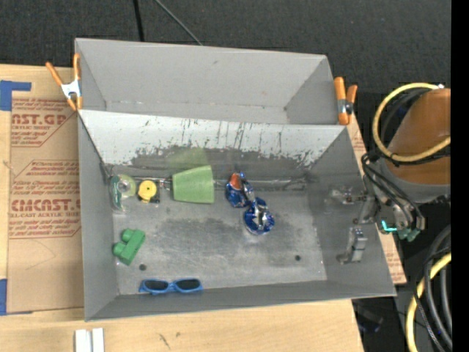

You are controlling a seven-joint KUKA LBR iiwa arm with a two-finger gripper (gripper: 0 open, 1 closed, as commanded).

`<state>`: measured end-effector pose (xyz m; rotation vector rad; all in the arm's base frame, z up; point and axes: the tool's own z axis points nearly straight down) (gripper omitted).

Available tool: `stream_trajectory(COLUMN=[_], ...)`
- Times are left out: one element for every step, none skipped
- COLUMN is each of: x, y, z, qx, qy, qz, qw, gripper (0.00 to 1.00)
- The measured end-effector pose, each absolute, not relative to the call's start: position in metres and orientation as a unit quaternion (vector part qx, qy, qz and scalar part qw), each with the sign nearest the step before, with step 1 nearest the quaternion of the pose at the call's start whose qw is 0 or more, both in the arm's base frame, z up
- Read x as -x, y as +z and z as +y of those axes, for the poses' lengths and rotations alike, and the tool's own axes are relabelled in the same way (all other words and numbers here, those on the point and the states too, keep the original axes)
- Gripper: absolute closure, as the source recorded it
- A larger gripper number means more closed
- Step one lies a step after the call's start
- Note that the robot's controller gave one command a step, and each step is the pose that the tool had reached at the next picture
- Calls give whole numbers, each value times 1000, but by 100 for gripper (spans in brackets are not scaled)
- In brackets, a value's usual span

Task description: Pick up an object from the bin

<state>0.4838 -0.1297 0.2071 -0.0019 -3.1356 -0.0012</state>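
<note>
A pair of blue sunglasses (170,286) lies at the near side of the bin (220,244). A bit further in, on the left, sits a green block (128,246). The arm (418,145) comes in from the right, and its jaws hang by the right wall, over bare floor. Nobody could tell if the jaws are wide or narrow. The nearest thing to them is a crumpled blue shiny wrapper (250,207) in the middle, well apart. Further back lie a green cup (194,185) and a yellow disc (147,191). Everything rests on the floor, so the picking looks not yet done: reach, close, lift.
</note>
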Motion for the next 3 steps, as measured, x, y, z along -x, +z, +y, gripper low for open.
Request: stream_trajectory(x=[-569,-551,-552], y=[101,68,69], z=[-73,-25,-28], qx=[42,32,33], qy=[-2,-1,0], qz=[-999,-999,-999], qw=[0,1,0], gripper=[0,0,100])
